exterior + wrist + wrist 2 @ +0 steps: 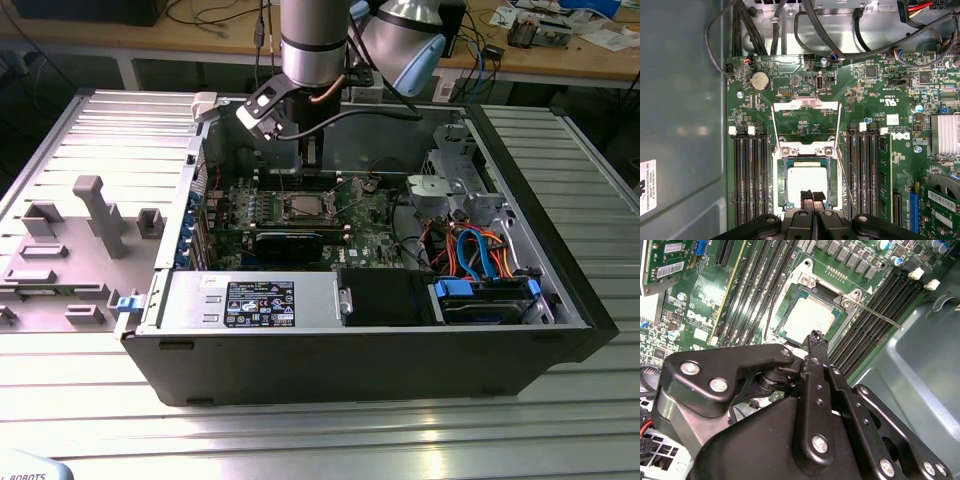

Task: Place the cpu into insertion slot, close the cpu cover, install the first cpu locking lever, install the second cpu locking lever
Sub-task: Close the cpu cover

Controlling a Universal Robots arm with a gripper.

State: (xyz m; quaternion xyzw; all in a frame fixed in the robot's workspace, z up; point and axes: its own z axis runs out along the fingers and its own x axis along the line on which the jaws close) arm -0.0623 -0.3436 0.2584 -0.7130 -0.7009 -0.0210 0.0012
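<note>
The cpu (807,181) lies flat in the insertion slot (781,180), its dull silver top facing up; both wrist views show it (810,317). The cpu cover (806,104), a thin silvery frame with a square window, is swung open and lies back beyond the slot. One thin locking lever (845,176) stands unlatched beside the slot and sticks out as a rod (881,318). My gripper (812,196) hovers just above the near edge of the cpu, its black fingertips (816,338) pressed together with nothing between them. In the exterior view the gripper (312,165) hangs over the slot (303,207).
Long memory slots (752,175) run along both sides of the socket. Cables (810,30) loop across the case wall beyond the board. A silvery power supply (250,300) and drive bays with blue and orange cables (480,260) fill the open case; grey fixtures (95,215) sit outside on the exterior view's left.
</note>
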